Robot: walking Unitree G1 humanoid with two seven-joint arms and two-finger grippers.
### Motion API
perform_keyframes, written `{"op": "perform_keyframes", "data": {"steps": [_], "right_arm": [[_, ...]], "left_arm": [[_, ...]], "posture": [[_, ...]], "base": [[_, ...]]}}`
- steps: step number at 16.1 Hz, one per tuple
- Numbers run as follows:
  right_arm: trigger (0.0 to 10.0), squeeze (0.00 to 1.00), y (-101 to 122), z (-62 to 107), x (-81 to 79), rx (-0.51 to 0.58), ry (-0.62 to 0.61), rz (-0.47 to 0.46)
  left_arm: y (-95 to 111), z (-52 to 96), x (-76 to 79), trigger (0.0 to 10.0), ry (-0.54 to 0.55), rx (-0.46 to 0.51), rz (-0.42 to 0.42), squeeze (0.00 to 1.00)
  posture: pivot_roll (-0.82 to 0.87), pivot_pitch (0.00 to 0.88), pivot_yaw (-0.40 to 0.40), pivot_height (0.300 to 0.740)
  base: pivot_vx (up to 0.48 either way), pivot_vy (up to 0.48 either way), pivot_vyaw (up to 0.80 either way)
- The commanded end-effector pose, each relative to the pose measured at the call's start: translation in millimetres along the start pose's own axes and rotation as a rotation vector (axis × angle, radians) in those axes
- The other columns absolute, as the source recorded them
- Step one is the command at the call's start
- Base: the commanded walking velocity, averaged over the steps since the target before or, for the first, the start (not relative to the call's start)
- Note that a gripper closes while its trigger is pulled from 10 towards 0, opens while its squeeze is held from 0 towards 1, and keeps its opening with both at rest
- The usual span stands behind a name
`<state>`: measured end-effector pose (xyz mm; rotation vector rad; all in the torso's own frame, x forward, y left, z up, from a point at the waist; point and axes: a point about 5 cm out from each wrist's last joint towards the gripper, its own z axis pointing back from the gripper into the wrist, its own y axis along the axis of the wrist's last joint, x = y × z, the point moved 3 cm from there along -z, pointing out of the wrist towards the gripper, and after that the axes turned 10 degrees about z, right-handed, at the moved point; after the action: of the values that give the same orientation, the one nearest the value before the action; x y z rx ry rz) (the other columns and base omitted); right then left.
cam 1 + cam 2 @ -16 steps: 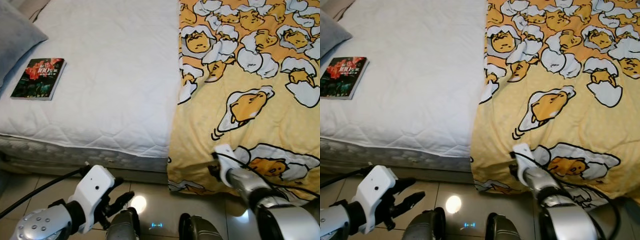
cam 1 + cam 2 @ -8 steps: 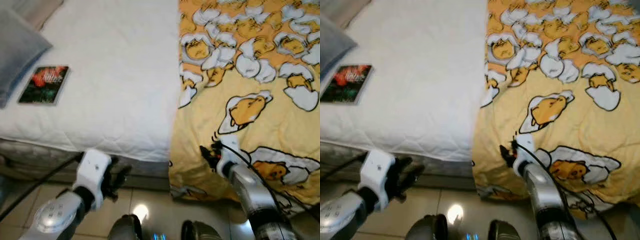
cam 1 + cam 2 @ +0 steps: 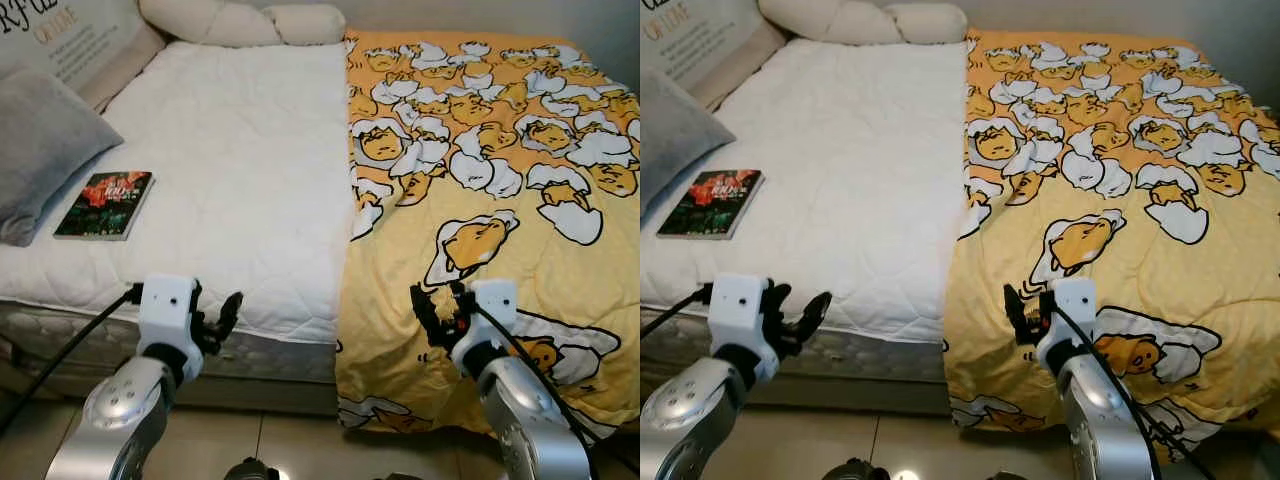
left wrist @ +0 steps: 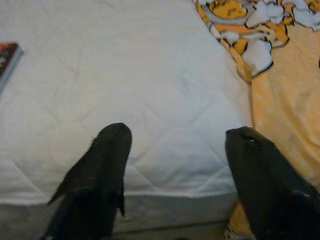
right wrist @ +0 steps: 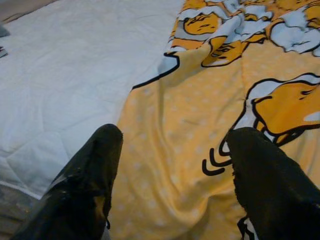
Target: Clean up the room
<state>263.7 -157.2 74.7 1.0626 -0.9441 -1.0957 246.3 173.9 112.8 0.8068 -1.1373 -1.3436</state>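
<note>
- So the robot's standing at a long side of the bed (image 3: pixel 250 200), and the yellow blanket (image 3: pixel 500 230) with the egg cartoon print covers only the right half. The left half is bare white mattress pad. My guess is the step in hand is spreading that blanket across, since that's the most obvious untidy thing.
- Right gripper (image 3: pixel 437 318) is up at the hanging part of the blanket, close to its loose edge near the middle of the bed. Jaws are spread apart, nothing in them. The right wrist view shows yellow fabric right between the two fingers.
- Left gripper (image 3: pixel 222 318) hovers at the front edge of the mattress over the white part, jaws also released and empty.
- To do it well, I'd pinch the blanket edge (image 5: pixel 150 80) itself rather than a flat patch of cloth. The black-outlined border where yellow meets white is the spot to grab, with a decent fold between the jaws so it doesn't slip.
- Pull sideways toward the robot's left, low and slow, so the far side drags along and doesn't bunch.
- Watch out for the book (image 3: pixel 104 191) lying on the left side beside the grey cushion (image 3: pixel 40 150). If the blanket goes over it, it's buried, so probably shift that first.
</note>
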Motion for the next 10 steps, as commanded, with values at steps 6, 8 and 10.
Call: {"op": "perform_keyframes", "data": {"steps": [6, 8, 10], "right_arm": [[10.0, 1.00, -2.0, 3.8, -7.3, -0.069, -0.044, 0.044], [10.0, 1.00, 2.2, 0.1, -9.8, -0.050, -0.037, 0.004], [10.0, 1.00, 1.9, -2.7, -10.5, -0.051, -0.042, -0.007]], "left_arm": [[2.8, -5.7, -6.6, 10.0, 0.028, 0.016, -0.031, 1.00], [3.5, -7.0, -6.1, 10.0, 0.021, 0.018, -0.041, 1.00], [4.5, -7.4, -7.6, 10.0, 0.024, 0.023, -0.044, 1.00]], "posture": [[-0.01, 0.000, 0.039, 0.740], [0.00, 0.000, 0.033, 0.740], [0.01, 0.000, 0.028, 0.740]], "base": [[0.000, 0.088, 0.00], [0.000, 0.272, 0.00], [0.000, 0.289, 0.00]]}}
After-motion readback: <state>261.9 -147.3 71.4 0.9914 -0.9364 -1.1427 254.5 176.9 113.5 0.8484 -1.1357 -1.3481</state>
